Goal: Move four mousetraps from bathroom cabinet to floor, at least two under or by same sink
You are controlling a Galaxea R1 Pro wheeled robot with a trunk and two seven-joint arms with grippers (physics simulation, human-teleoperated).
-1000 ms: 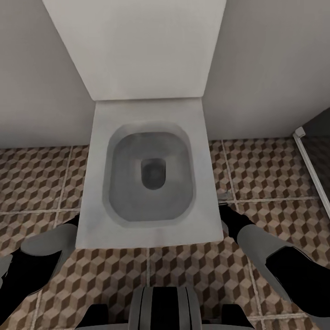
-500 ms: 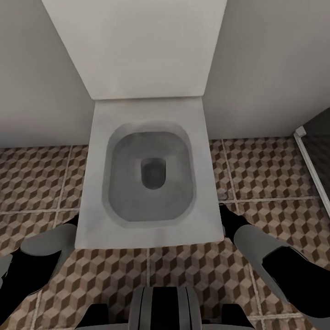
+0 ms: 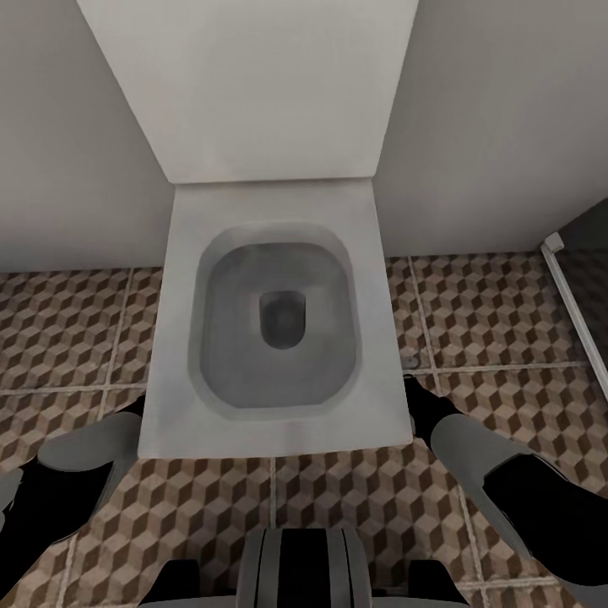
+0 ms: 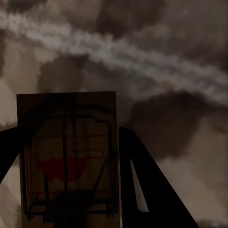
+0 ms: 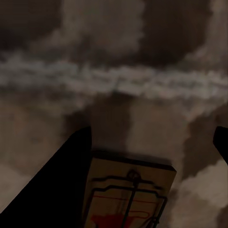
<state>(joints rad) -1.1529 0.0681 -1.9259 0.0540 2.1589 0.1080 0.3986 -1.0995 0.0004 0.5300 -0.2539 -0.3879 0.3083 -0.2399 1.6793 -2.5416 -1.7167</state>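
Nothing moved; mousetrap (image 4: pixel 69 156) in left hand only

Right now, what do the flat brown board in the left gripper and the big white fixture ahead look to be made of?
The flat brown mousetrap board looks like pale unfinished wood, matte and tan, carrying dark wire that is probably metal. The white square toilet looks like ceramic, smooth and even-toned, though this render shows little gloss.
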